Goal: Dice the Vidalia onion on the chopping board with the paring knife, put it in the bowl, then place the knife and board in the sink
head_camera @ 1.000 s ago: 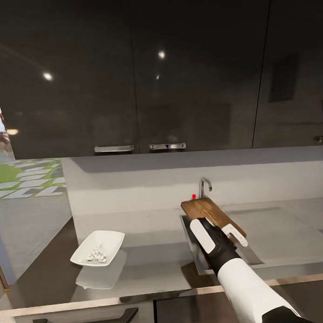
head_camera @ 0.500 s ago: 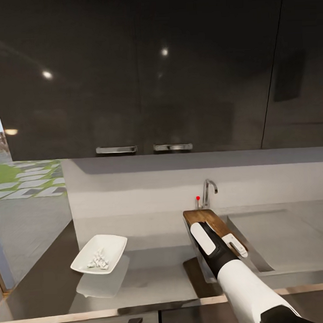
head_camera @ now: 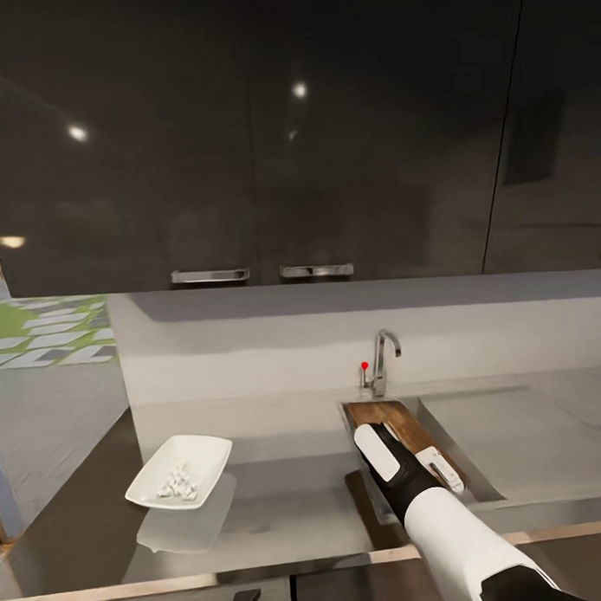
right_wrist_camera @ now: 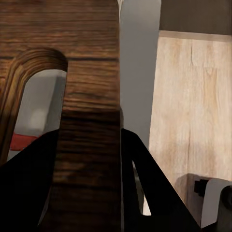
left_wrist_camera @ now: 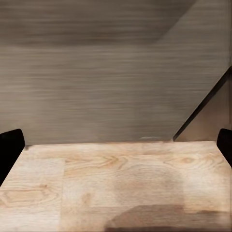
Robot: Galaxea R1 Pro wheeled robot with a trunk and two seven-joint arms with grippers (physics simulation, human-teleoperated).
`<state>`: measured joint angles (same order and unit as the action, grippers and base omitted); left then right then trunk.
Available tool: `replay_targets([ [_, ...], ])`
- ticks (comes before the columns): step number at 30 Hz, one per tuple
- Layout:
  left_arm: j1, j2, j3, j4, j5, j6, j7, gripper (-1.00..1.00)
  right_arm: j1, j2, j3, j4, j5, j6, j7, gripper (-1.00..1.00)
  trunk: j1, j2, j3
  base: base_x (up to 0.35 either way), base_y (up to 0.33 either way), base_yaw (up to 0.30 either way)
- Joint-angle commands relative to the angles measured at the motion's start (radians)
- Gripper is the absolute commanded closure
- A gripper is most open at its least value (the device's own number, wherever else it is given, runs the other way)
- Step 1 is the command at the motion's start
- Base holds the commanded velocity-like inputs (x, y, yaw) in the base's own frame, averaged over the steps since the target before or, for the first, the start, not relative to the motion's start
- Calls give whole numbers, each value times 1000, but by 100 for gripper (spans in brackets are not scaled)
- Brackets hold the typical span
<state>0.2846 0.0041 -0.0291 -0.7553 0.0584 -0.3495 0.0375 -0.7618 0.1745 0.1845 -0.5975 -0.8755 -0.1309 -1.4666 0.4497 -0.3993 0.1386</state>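
Head view: my right gripper (head_camera: 408,460) is clamped on the dark brown wooden chopping board (head_camera: 396,419), long axis running away from me, tilted over the stainless-steel sink (head_camera: 480,480) basin's left end. Left gripper is wide open. White squarish bowl (head_camera: 179,470) sits on the countertop, well left.

Wall cabinets (head_camera: 243,138): glossy dark grey, reflecting ceiling lights, with chrome handles (head_camera: 209,275) along the lower edge. Backsplash (head_camera: 250,354): pale grey. Window (head_camera: 42,344), left: paving stones and grass outside. Floor (left_wrist_camera: 116,183): light wood.
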Motion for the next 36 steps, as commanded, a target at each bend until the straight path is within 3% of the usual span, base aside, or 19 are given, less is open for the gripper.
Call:
replay_targets([
  [1,1,1,-3,-1,6,-2,4,-100,-1,0,3,0,-3,-10,-1,100,0,-1,-2,0,-22,-141],
  [8,1,1,-3,-1,6,-2,4,-100,-1,0,3,0,-3,-10,0,100,0,-1,-12,54,-5,-163],
  [17,1,1,-3,-1,6,-2,4,-100,-1,0,4,0,-2,-10,7,100,0,-1,-25,246,0,-122],
  [29,1,1,-3,-1,6,-2,4,-100,-1,0,9,1,1,-12,9,100,0,-1,-35,74,0,3],
  [36,1,1,-3,-1,6,-2,4,-100,-1,0,8,1,1,-11,11,100,0,-1,-35,0,0,210],
])
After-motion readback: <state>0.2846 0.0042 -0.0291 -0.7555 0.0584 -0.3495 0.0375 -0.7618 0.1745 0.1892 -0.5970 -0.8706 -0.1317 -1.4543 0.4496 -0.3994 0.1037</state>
